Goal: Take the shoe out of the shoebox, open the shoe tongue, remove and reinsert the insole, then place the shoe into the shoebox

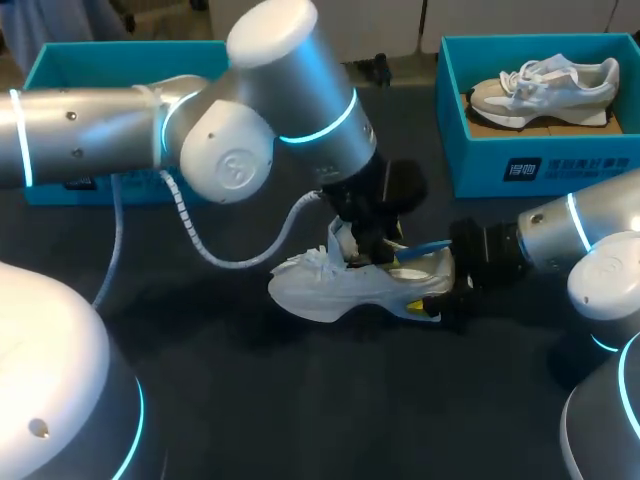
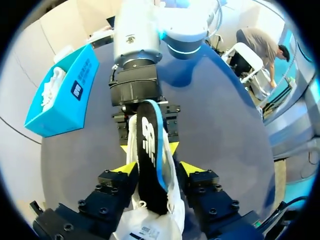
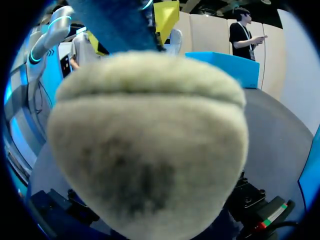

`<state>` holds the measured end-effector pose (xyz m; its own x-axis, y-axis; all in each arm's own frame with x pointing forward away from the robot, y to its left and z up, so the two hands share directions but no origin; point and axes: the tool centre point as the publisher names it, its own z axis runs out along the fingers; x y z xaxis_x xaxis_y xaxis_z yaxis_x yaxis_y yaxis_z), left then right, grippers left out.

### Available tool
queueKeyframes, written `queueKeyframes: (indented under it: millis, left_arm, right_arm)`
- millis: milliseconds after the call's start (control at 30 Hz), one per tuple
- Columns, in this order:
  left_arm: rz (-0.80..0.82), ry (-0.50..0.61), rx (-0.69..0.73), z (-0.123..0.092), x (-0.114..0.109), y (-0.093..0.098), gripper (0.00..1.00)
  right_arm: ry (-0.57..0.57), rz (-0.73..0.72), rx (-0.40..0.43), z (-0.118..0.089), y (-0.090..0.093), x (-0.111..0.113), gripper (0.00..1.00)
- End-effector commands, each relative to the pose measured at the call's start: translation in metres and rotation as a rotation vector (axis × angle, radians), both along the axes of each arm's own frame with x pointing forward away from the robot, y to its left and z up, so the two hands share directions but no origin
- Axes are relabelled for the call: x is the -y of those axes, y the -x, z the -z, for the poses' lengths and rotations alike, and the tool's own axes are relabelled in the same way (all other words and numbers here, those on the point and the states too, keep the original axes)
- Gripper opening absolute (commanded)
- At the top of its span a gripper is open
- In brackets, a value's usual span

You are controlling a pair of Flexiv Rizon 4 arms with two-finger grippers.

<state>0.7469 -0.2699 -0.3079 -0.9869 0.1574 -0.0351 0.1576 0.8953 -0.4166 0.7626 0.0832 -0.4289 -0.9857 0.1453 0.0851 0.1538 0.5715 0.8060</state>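
— Where is the shoe [image 1: 330,290]?
— Out of the box, on the dark table [image 1: 300,400] near the middle, toe towards the robot's left and heel towards its right. It sits between the two grippers.

— And the insole [image 1: 425,247]?
— Partly out. Its heel end sticks up from the shoe's opening, blue edge showing. In the left wrist view it is a dark strip rising out of the shoe and running towards the heel.

— What is the right gripper [image 1: 440,300] doing?
— It is at the heel, clenched on the shoe. The left wrist view shows one yellow tip against each side of the heel. In the right wrist view the grey heel fills nearly everything ahead of the gripper and hides its tips.

— And the left gripper [image 1: 368,235]?
— It comes down from above onto the middle of the shoe, at the opening. Shoe and insole lie within its span, and it does not grip them, but whether it is closing cannot be told.

— The boxes?
— Two teal ones at the far edge. The right box [image 1: 540,165] holds another shoe [image 1: 545,85] lying on its side. The left box [image 1: 60,60] is half hidden behind the left arm.
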Motion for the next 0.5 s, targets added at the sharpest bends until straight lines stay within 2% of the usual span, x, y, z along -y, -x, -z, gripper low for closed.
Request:
queueKeyframes:
  millis: [33,300,400,500]
  left_arm:
    - [-0.012,0.03,0.013,0.011,0.004,-0.001,0.48]
    - [-0.025,0.059,0.018,0.024,0.012,0.0,0.49]
    - [-0.046,0.081,0.029,0.028,0.013,-0.002,0.53]
    - [-0.056,0.09,0.027,0.03,0.014,-0.004,0.51]
  right_arm:
    - [0.006,0.002,-0.001,0.003,0.0,-0.002,0.0]
    - [0.006,0.002,-0.001,0.003,0.0,-0.002,0.0]
    - [0.006,0.002,-0.001,0.003,0.0,-0.002,0.0]
    - [0.006,0.002,-0.001,0.003,0.0,-0.002,0.0]
